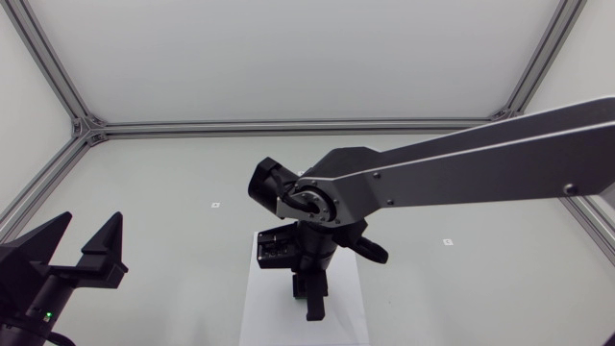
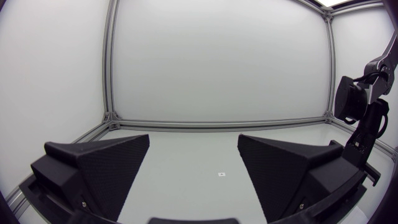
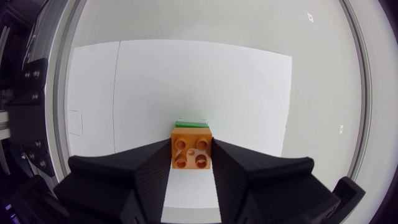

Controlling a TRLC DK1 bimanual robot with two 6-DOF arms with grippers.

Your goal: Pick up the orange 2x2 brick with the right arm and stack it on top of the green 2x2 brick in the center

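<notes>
In the right wrist view the orange 2x2 brick point(image 3: 191, 149) sits studs-up between my right gripper's point(image 3: 191, 164) black fingers, which press on it from both sides. A thin strip of the green 2x2 brick point(image 3: 191, 125) shows just past the orange brick's far edge, lower down; whether the two touch I cannot tell. In the head view my right arm comes in from the right and its gripper point(image 1: 309, 296) points down over a white sheet point(image 1: 261, 308), hiding both bricks. My left gripper point(image 1: 86, 242) stands open and empty at the front left.
The white sheet point(image 3: 186, 74) lies under the bricks on the grey table. Aluminium frame rails point(image 1: 288, 125) run along the table's back and sides. Small markers point(image 1: 215, 205) dot the surface. From the left wrist view my right arm point(image 2: 364, 118) shows beyond the open left gripper point(image 2: 194, 171).
</notes>
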